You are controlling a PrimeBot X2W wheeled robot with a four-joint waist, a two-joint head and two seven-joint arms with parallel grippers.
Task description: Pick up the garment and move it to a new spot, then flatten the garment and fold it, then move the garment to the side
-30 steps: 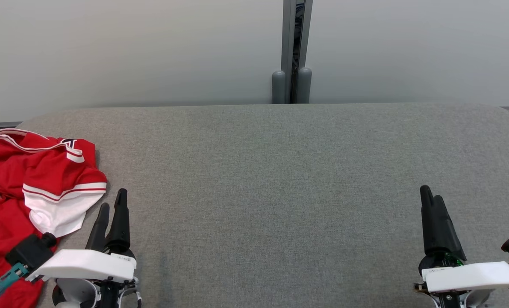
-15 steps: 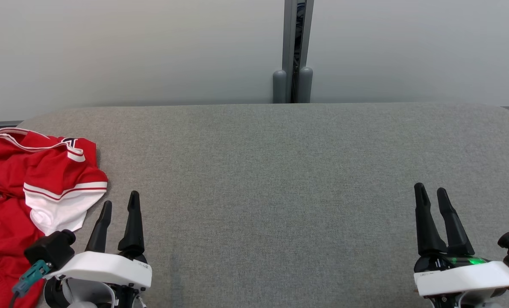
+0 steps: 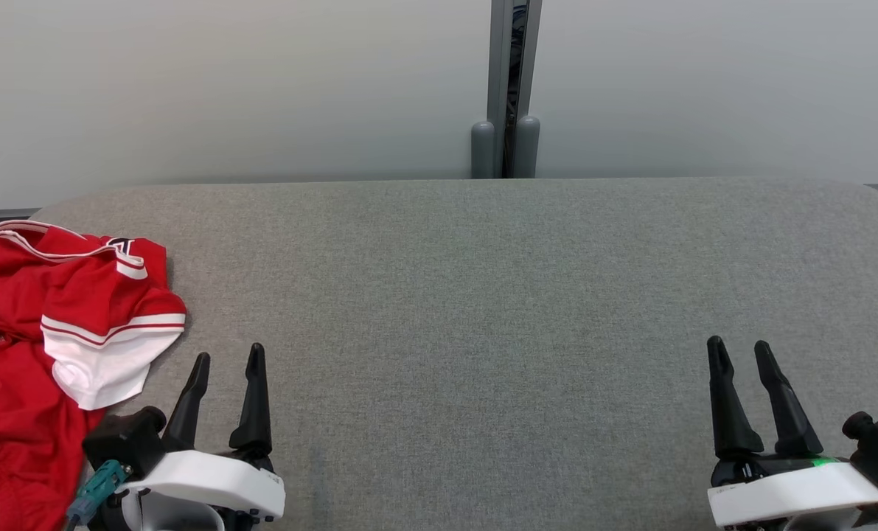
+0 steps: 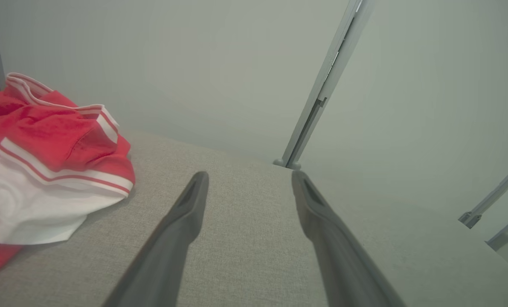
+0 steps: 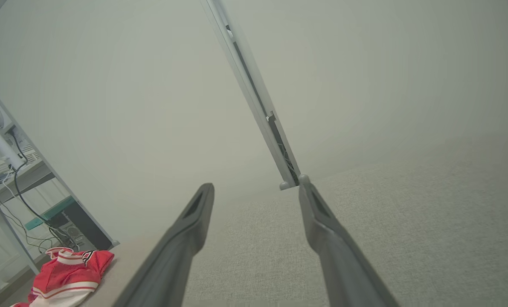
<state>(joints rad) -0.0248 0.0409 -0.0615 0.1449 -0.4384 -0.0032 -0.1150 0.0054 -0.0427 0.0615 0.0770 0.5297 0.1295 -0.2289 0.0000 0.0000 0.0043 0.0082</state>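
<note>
The grey fabric-covered bench (image 3: 483, 295) stretches wide and bare across its middle and right. A red jersey (image 3: 48, 317) with white striped trim lies crumpled in a heap at the bench's far left edge, a white panel turned up on top; it is neither flattened nor folded. By the look of it, nothing of the task is done: lifting, moving, spreading, folding and setting aside all remain. The left end effector (image 3: 228, 358) hovers just beside the jersey's white panel, apart from it, its fingers spread wide and holding nothing. The right end effector (image 3: 739, 345), well away at the right, is likewise spread and empty.
</note>
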